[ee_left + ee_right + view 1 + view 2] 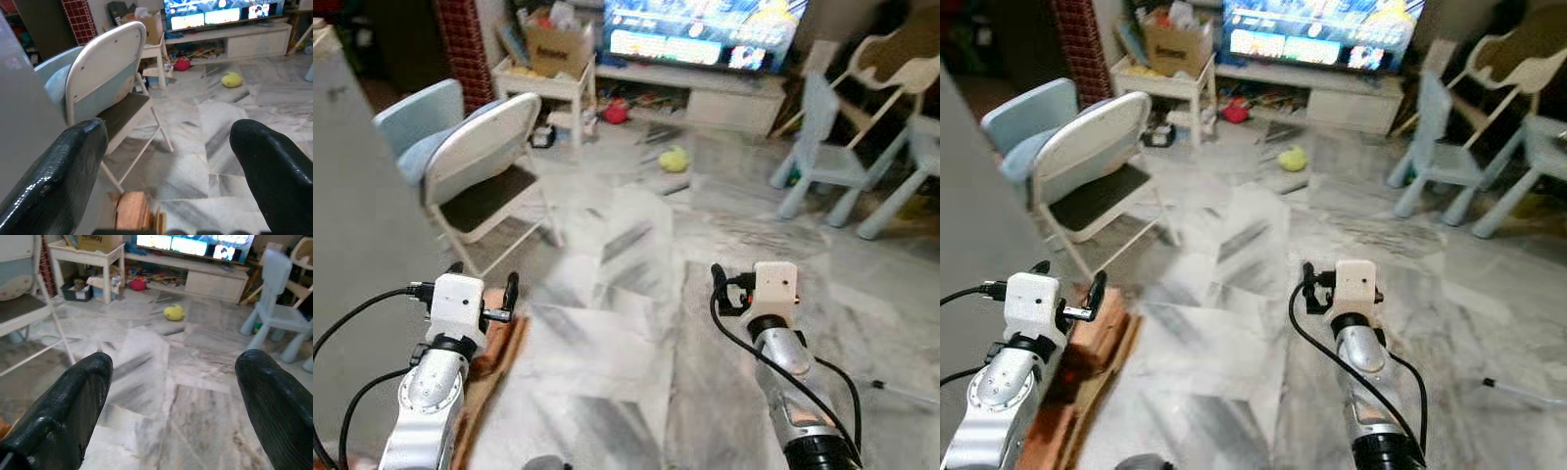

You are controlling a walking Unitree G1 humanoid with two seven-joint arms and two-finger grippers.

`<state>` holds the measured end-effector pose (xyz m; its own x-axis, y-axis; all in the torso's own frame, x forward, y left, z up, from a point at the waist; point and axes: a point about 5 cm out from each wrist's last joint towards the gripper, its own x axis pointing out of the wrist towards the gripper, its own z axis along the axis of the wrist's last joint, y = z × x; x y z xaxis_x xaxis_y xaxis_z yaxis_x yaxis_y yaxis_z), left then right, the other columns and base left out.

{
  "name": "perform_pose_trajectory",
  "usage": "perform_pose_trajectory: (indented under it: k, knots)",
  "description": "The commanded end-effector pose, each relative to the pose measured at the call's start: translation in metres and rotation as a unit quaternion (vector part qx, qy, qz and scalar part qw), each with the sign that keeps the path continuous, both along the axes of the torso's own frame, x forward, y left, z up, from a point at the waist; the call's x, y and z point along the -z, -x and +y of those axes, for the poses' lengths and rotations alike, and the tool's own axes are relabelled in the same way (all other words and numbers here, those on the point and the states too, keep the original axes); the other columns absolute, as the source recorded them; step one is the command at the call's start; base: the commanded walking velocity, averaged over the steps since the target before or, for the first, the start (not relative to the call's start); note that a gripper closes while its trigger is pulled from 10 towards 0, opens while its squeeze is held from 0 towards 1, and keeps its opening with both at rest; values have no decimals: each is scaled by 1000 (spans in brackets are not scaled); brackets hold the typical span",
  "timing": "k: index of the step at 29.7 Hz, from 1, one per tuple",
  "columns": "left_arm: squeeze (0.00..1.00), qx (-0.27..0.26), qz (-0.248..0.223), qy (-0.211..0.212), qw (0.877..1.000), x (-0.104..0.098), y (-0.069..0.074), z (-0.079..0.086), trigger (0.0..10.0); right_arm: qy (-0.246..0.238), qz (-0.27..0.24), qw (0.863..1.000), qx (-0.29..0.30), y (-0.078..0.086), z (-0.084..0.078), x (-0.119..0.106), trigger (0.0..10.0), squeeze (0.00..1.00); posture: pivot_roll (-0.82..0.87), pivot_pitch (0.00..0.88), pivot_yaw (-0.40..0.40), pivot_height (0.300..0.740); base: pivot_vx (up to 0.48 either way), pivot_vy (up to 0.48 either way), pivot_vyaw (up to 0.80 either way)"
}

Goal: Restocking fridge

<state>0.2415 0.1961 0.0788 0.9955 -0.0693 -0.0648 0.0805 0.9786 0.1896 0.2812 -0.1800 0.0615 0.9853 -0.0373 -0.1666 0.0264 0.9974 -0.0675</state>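
L end effector (481,291) and R end effector (729,287) sit nearest the cam, both raised w/ fingers spread apart, nothing in either. Prob carried empty like that while walking. Grey panel (352,225) along the robot's left, maybe the fridge side; can't confirm. Folding chair (489,166) stands just ahead of L arm, marble floor (636,294) beyond, TV (700,29) at the back. Wood pieces (132,210) lie under L end effector. Yellow toy (674,158) well ahead. No restock item visible near either end effector.
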Motion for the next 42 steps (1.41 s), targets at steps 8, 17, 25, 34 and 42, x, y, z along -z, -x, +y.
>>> perform_pose_trajectory:
  k: [8,17,25,34,42]
  knots:
    - [0,16,3,-2,1000,0,2,-5,10000,2,9,1000,11,-1,-5,5,10000,0,76,0,-67,740,-305,375,0]
    - [0,20,-2,-10,1000,-2,1,-4,10000,2,7,1000,20,-2,-9,4,10000,0,76,0,-62,740,-290,385,0]
    - [0,24,-10,-15,1000,-4,1,-5,10000,0,7,1000,25,-3,-9,4,10000,0,75,6,-64,740,-97,138,0]
    - [0,-22,-12,6,1000,-2,3,6,10000,-24,-9,999,37,4,-16,-1,10000,0,80,0,-75,740,0,0,0]
    - [0,-12,-13,11,1000,-3,-7,5,10000,-25,3,999,40,24,-18,8,10000,0,61,0,-74,740,0,0,0]
